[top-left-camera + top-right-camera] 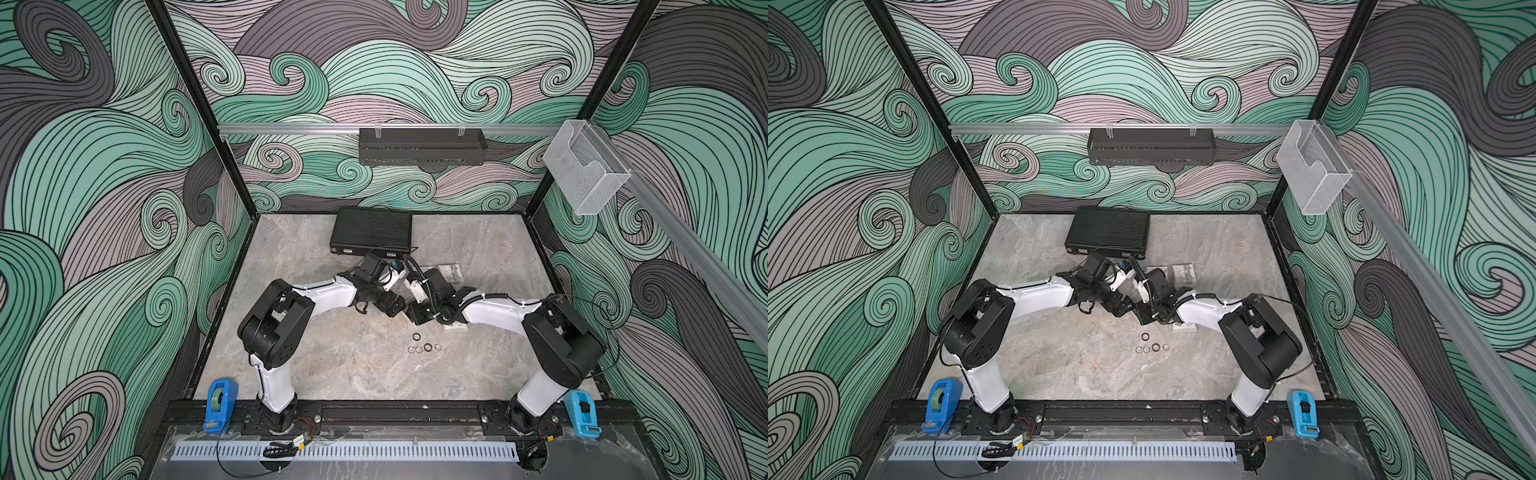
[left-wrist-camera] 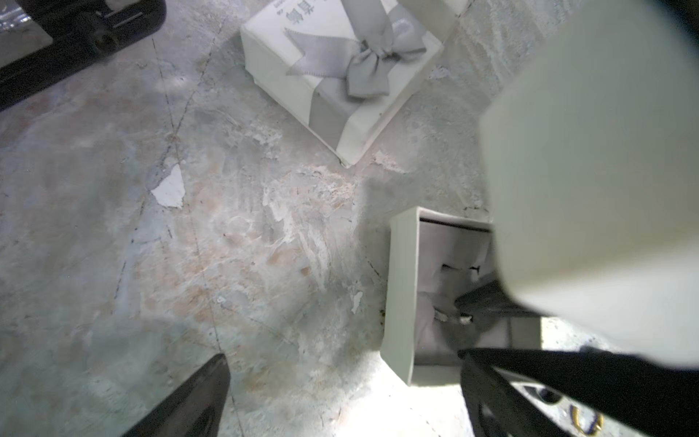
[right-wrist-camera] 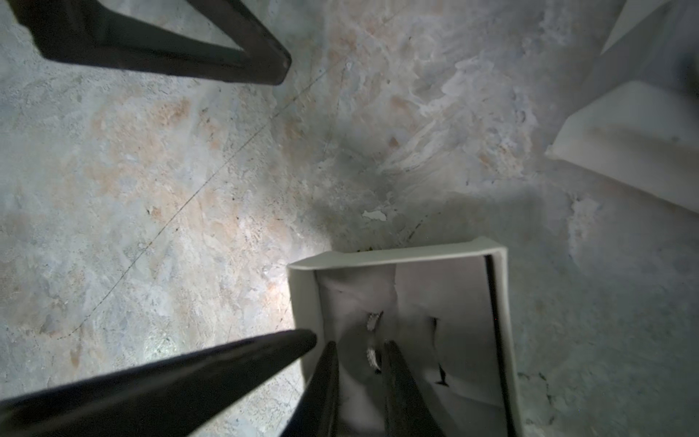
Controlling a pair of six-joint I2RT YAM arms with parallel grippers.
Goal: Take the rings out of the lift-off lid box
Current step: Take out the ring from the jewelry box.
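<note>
The open white box (image 3: 397,255) has a grey insert, and a silvery ring (image 3: 372,357) stands in its slot. My right gripper (image 3: 359,346) reaches down into the box. Its two fingers are narrowly apart on either side of that ring, with a gap still showing on one side. My left gripper (image 2: 340,353) is wide open over the bare table with nothing held. One of its fingers (image 3: 302,338) is at the box's outer wall. Several rings (image 1: 428,347) lie loose on the table in front of the arms, seen in both top views (image 1: 1155,347).
A white box with a grey bow (image 2: 340,68) sits just beyond the open one. A black case (image 1: 372,230) lies at the back of the table. A big pale blurred shape (image 2: 605,170) hides part of the open box. Both wrists crowd together mid-table.
</note>
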